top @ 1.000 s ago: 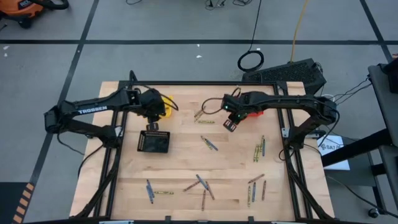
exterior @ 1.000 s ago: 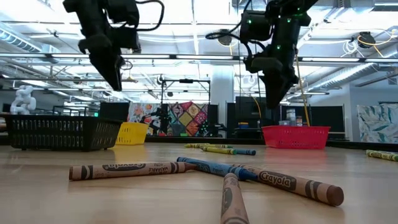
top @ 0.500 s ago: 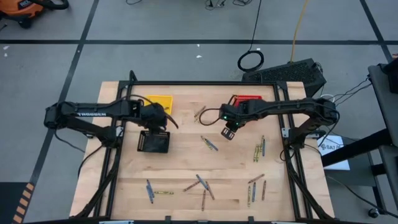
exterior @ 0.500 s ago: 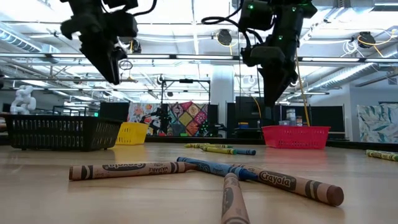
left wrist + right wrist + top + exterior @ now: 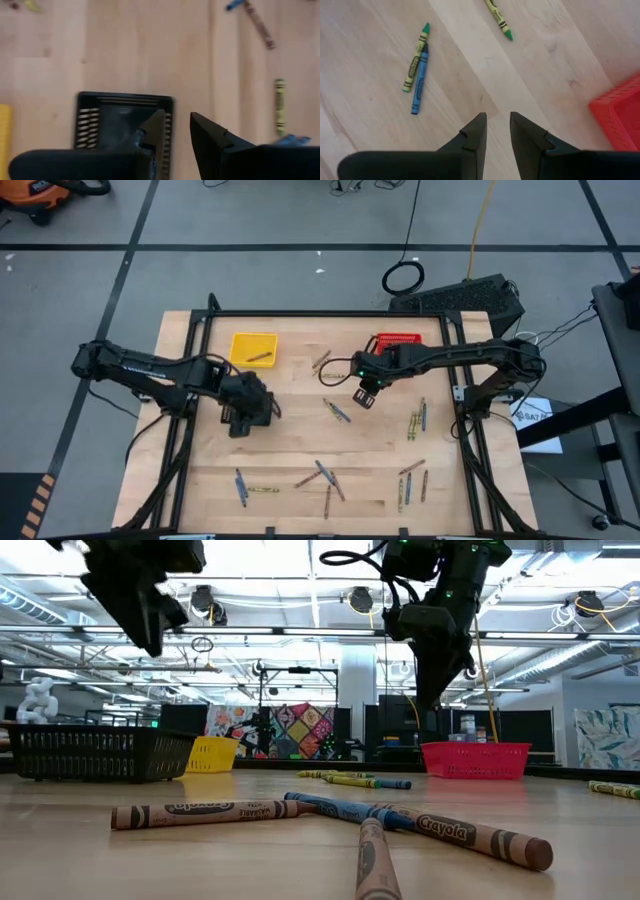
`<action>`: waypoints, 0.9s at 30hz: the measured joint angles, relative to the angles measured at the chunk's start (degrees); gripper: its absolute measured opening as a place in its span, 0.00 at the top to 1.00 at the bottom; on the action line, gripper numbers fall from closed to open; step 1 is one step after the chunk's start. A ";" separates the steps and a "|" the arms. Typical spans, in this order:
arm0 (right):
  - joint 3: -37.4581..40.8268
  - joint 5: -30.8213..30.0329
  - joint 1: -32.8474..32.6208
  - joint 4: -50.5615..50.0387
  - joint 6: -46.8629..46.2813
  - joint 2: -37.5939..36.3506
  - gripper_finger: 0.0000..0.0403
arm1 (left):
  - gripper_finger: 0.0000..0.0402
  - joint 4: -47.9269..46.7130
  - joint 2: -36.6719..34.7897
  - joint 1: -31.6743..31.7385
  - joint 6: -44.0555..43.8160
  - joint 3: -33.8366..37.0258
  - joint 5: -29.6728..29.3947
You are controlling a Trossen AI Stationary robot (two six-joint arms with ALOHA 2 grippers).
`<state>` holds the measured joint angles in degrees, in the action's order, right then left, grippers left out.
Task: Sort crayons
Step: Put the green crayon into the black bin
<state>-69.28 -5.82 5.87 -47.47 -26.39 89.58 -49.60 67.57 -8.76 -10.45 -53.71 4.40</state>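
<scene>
Crayons lie scattered over the wooden table: a pair (image 5: 336, 411) at the middle, several (image 5: 320, 475) near the front edge, more (image 5: 415, 420) at the right. One crayon (image 5: 260, 357) lies in the yellow basket (image 5: 240, 340). My left gripper (image 5: 246, 408) hangs open above the black basket (image 5: 120, 107), with nothing between its fingers. My right gripper (image 5: 364, 396) hangs open over bare wood, near a green and a blue crayon (image 5: 417, 65), on the near-left side of the red basket (image 5: 400, 340).
The three baskets stand in the table's far half: black (image 5: 95, 753), yellow (image 5: 212, 754), red (image 5: 475, 760). Four crayons (image 5: 330, 815) lie close to the low camera. A dark frame (image 5: 180, 440) runs along the table's sides. The middle pair of crayons lies between the two grippers.
My left gripper has swung from above the yellow basket toward the table's near edge and now stands over the black basket, turning as it went. My right gripper has shifted a little toward the near edge, off the red basket. No crayon has moved.
</scene>
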 joint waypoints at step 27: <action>0.00 -0.52 0.00 0.07 3.45 0.00 0.82 | 0.78 17.10 19.78 -25.13 -30.66 -0.02 0.10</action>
<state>-69.28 -6.35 5.87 -47.40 -22.94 89.58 -32.51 87.35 -33.89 -41.11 -53.74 4.51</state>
